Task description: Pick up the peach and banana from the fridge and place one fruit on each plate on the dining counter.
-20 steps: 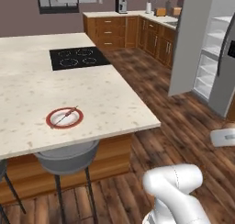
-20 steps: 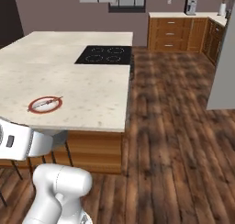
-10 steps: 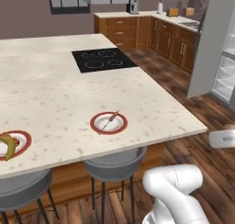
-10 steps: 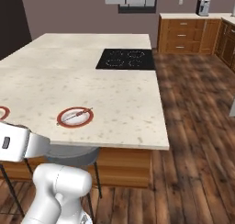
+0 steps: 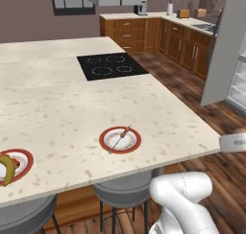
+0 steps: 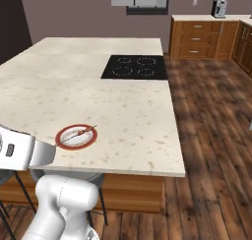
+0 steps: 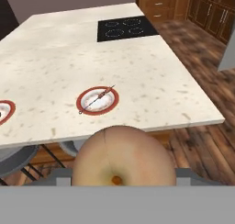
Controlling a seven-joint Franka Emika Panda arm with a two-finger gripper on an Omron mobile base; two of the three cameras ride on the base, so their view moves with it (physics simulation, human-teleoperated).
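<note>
The tool [image 7: 123, 178] is closed halfway around the peach [image 7: 123, 159] and holds it in the air, off the near edge of the surface [image 5: 57, 113]. A red-rimmed plate [image 5: 120, 139] with a thin utensil lies near that edge. The banana [image 5: 6, 169] lies on another plate [image 5: 19, 162] further left.

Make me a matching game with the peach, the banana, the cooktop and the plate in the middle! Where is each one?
Things:
1. round orange-pink peach
2. curved yellow banana
3. black inset cooktop
4. red-rimmed white plate with a thin utensil

Places:
A. set into the beige counter, far side
B. on the left plate
C. between the fingers
D. near the counter's front edge, no fruit on it

Pairs: 1-C, 2-B, 3-A, 4-D
</note>
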